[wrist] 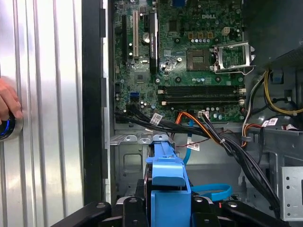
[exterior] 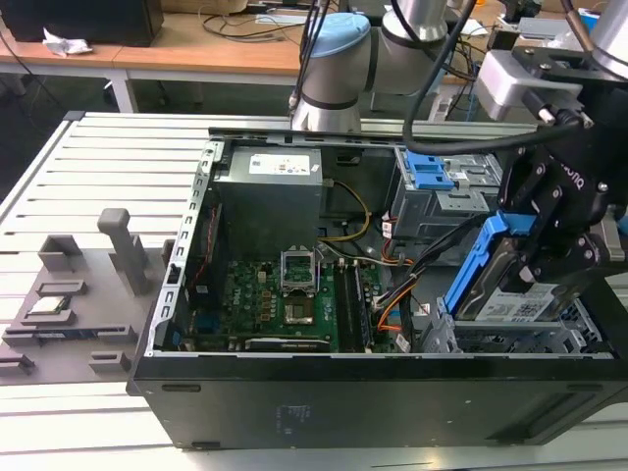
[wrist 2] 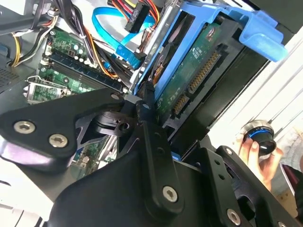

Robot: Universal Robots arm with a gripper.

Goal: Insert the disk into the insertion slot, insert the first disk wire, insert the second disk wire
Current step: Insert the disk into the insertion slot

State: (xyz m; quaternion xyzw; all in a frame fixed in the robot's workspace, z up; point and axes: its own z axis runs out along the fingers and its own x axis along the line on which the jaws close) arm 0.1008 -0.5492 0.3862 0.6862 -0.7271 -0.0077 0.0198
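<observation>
Gripped and lifted: the disk (exterior: 512,306) in its blue carrier (exterior: 469,267), label up and tilted, at the case's (exterior: 294,412) near corner on the exterior view's right. Poised directly over the slot (exterior: 496,341), touching the cage top or just clear of it, impossible to tell which; not yet inside any bay. Clamped by the gripper (exterior: 538,263), closed on the disk across the carrier. In the second wrist view, one finger (wrist 2: 143,108) pressed to the carrier's edge, with the drive's green underside and bare connector row turned to the camera.

Step in hand, by the look of it: the first, seating the disk. Both wire steps not yet done, judging by the bare connector. Called for, as a judgement: levelling the carrier with a bay mouth, squaring it to the cage walls, then a straight push. Also keeping clear of the wires (exterior: 397,294) bunched between the board (exterior: 289,299) and the slot, near the case's middle.

Outside the case, on the slatted table (exterior: 88,147), a hand (wrist: 7,104) resting on a round blue-lit device (wrist: 4,128).
</observation>
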